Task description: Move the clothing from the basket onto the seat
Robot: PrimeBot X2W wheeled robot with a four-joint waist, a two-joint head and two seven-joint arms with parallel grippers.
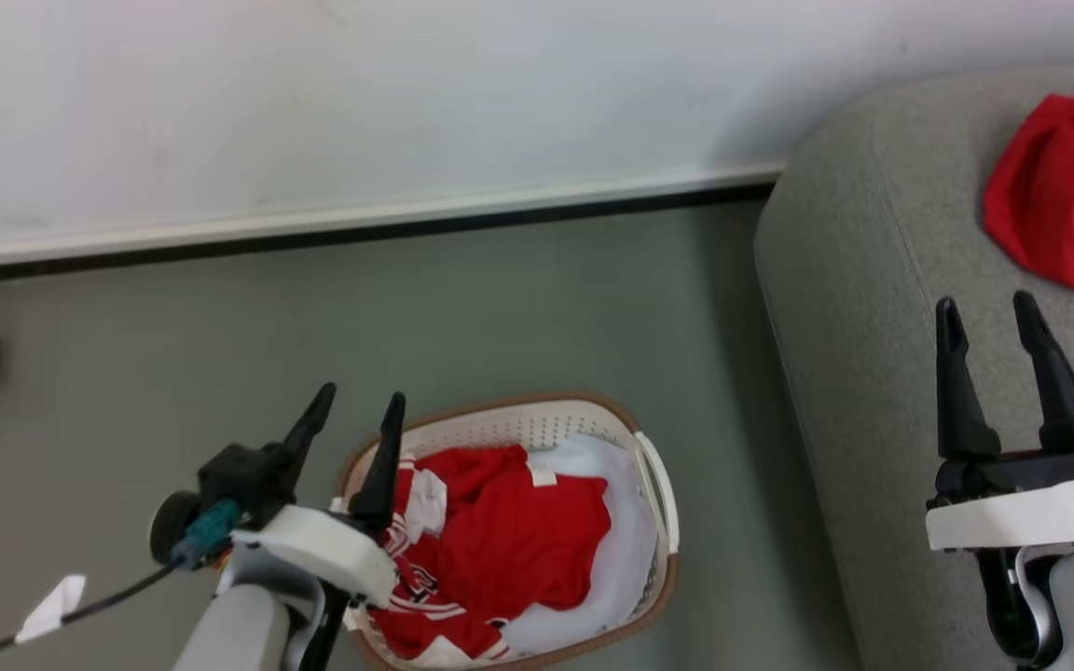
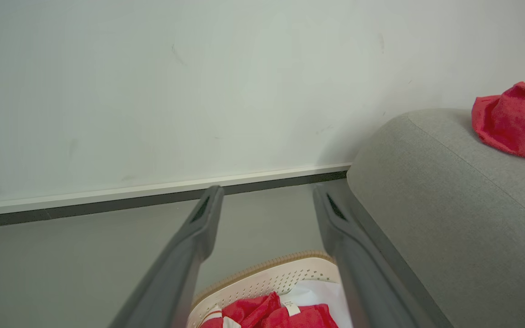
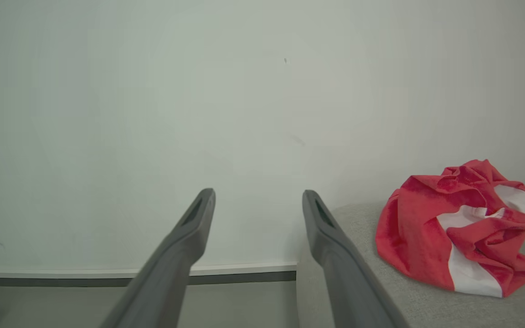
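Red-white clothing (image 1: 509,545); cream basket (image 1: 537,424), brown rim; grey seat (image 1: 863,280).

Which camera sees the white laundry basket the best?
The head view: it looks down on the basket, so nearly its whole oval rim and the red clothing inside show. The left wrist view catches just its far perforated edge. The right wrist view faces the wall and seat.

Our left gripper (image 1: 357,400) and right gripper (image 1: 987,311) both stand wide open, empty, dark fingers pointing up from pale forearms.
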